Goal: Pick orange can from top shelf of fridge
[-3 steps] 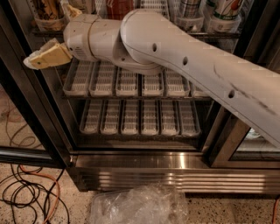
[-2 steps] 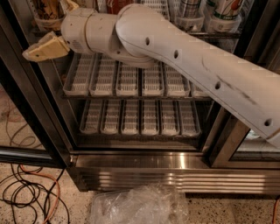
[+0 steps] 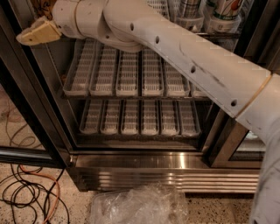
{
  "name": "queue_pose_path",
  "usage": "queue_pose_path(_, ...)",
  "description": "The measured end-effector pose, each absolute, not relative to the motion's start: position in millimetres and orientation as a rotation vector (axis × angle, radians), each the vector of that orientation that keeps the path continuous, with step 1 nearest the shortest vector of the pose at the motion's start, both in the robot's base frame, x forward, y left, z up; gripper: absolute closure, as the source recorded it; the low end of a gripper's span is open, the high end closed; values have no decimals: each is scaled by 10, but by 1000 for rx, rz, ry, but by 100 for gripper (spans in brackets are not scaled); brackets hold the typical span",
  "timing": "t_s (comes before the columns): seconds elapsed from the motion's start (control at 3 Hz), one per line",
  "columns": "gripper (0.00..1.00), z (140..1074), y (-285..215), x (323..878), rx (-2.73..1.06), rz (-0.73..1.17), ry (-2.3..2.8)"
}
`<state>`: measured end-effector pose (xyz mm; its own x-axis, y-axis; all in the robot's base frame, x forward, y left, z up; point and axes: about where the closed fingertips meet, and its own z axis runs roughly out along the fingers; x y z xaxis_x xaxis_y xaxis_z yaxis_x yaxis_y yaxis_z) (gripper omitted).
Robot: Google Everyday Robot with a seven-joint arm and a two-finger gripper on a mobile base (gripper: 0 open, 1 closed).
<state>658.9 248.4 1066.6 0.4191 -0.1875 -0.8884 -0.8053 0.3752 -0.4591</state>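
Note:
My gripper point(image 3: 37, 33) is at the upper left, at the left end of the top shelf point(image 3: 221, 36), with my white arm sweeping across the view from the right. A brown and orange streaked patch point(image 3: 43, 6) just above the gripper looks like the orange can, mostly cut off by the top edge and hidden by my wrist. A silver-grey can point(image 3: 190, 8) and a white printed can point(image 3: 226, 9) stand further right on that shelf. The fridge point(image 3: 168, 174) fills the view.
Two racks of white lane trays without cans sit below, the upper point(image 3: 127, 74) and the lower point(image 3: 140, 118). The black door frame point(image 3: 30, 109) stands at the left. A crumpled clear plastic bag point(image 3: 135, 205) and loose cables point(image 3: 26, 192) lie on the floor.
The gripper has risen and moved slightly left, up to the level of the top shelf. The cans on the top shelf have not moved in the view.

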Motion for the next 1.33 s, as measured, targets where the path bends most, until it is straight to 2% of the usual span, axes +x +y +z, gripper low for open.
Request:
queue_pose_path(0.67, 0, 10697, 2575, 6754, -1131, 532, 1105)
queue_pose_path(1.0, 19, 10697, 2575, 6753, -1131, 532, 1105)
queue_pose_path(1.33, 41, 10697, 2575, 6753, -1131, 532, 1105)
